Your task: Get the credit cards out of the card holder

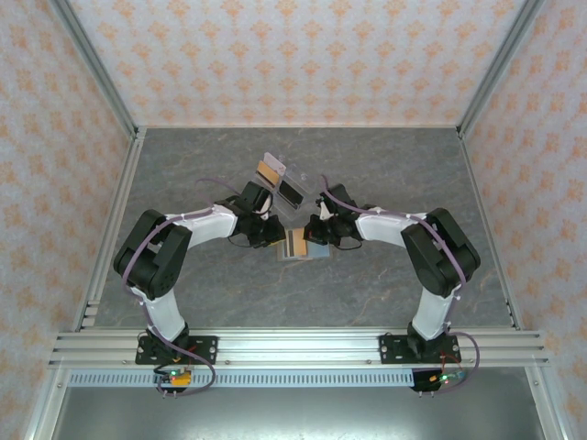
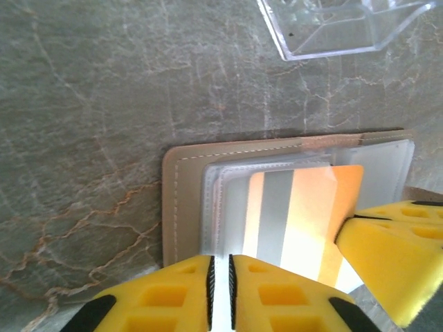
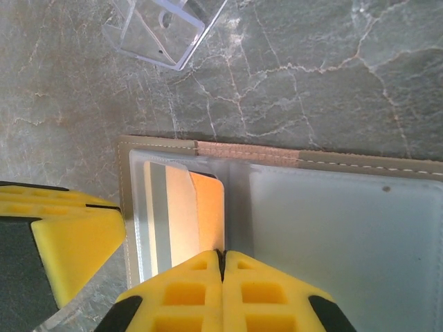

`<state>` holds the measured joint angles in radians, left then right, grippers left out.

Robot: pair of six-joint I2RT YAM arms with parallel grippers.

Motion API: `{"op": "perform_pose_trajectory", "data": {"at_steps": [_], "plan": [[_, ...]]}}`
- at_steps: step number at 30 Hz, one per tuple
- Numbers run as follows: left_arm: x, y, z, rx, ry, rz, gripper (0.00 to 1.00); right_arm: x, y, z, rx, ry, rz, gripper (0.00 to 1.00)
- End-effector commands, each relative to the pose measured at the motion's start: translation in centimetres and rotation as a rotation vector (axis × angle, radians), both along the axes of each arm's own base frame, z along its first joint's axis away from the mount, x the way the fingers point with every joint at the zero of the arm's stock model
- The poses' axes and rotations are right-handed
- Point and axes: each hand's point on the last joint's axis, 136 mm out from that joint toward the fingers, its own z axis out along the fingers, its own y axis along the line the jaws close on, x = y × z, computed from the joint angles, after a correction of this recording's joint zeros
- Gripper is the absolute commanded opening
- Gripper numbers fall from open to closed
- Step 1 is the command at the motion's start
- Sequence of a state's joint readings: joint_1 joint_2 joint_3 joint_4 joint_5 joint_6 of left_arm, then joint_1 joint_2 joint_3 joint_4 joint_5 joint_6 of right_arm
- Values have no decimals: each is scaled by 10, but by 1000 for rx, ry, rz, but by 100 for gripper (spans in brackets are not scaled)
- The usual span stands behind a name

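The card holder point(image 2: 181, 200) is a tan stitched folder with clear sleeves, lying open on the table between both arms point(image 1: 303, 247). One orange credit card point(image 3: 208, 207) with a grey stripe sits partly out of a sleeve; it also shows as the striped card point(image 2: 304, 214) in the left wrist view. My right gripper point(image 3: 222, 254) is shut, its tips at the card's right edge. My left gripper point(image 2: 221, 266) stands at the holder's left side, its jaws closed to a narrow slit with a pale sleeve edge between them. The right gripper's yellow finger point(image 2: 394, 256) shows beside the card.
A clear plastic stand point(image 1: 280, 183) stands just beyond the holder, holding a tan and a black rectangle; its corner shows in the wrist views point(image 3: 163, 31). Grey marbled table point(image 1: 202, 174) lies all around, with patterned walls and metal rails at the edges.
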<state>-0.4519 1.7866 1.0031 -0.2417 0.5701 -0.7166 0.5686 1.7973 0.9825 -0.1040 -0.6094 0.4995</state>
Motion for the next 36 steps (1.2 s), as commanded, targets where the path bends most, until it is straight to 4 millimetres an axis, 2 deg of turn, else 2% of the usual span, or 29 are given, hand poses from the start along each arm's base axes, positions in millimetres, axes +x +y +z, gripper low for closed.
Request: {"op": "perform_pose_trajectory", "data": {"at_steps": [1, 5, 10, 16, 20, 28, 36], "plan": [[1, -7, 17, -49, -46, -14, 13, 3, 2, 5, 10, -25, 16, 0], [1, -10, 15, -61, -38, -18, 10, 4, 4, 3, 15, -14, 19, 0], [-2, -8, 0, -42, 3, -13, 8, 5, 3, 2, 2, -15, 18, 0], [-5, 7, -19, 55, 36, 10, 5, 6, -2, 0, -24, -30, 22, 0], [-9, 11, -26, 76, 55, 9, 4, 6, -6, 2, -26, -44, 25, 0], [-8, 13, -21, 87, 42, 2, 2, 7, -19, 6, -32, -75, 11, 0], [-3, 9, -8, 65, 12, -6, 3, 6, -24, 20, -22, -129, 13, 0]]}}
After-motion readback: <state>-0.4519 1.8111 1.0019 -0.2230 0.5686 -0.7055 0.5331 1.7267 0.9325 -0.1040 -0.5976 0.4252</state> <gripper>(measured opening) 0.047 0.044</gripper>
